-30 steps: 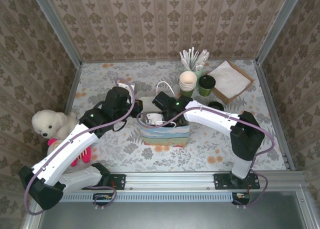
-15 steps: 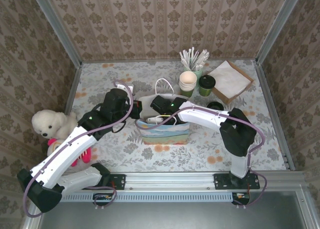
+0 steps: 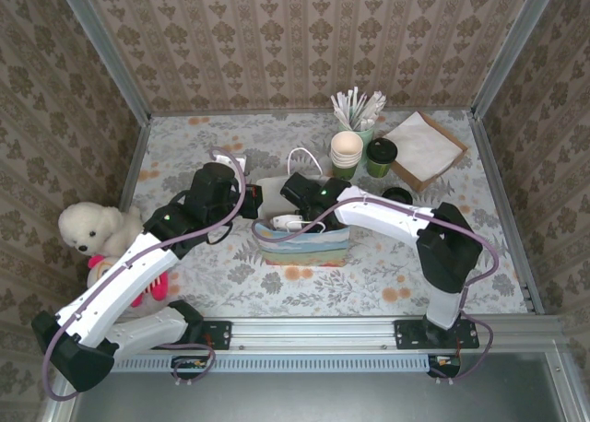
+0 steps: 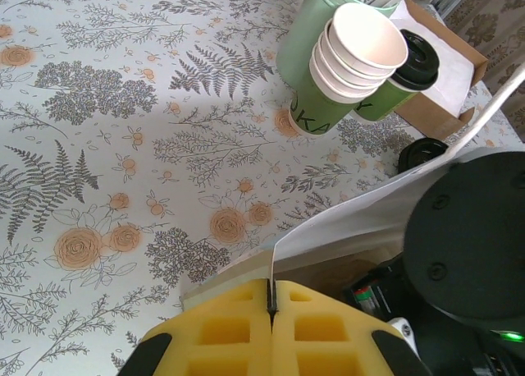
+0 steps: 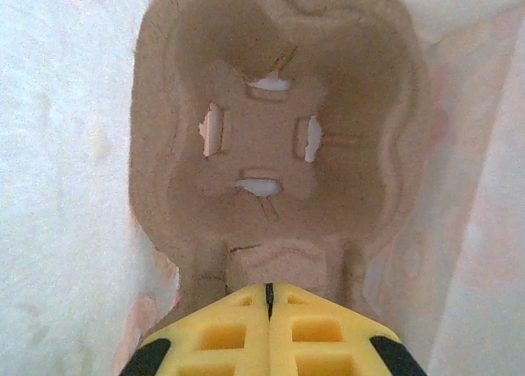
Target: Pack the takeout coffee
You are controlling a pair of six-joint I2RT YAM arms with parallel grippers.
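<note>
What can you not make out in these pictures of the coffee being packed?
1. Top view: the right arm covers the mouth of the bag, so its contents are hidden.
2. Left wrist view: the stack of cups hides part of the takeout coffee; the stack's lettering is partly turned away.
3. Right wrist view: the cup carrier hides the bag's floor.

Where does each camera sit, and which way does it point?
Top external: above and behind the arms, looking down at the table; left arm and right arm show.
Left wrist: on the left arm, looking past its shut yellow jaws, pinching the edge of the paper bag, toward the takeout coffee.
Right wrist: inside the bag, facing down at the cup carrier its shut jaws hold.
Shared: top and left wrist both show the coffee and bag.
</note>
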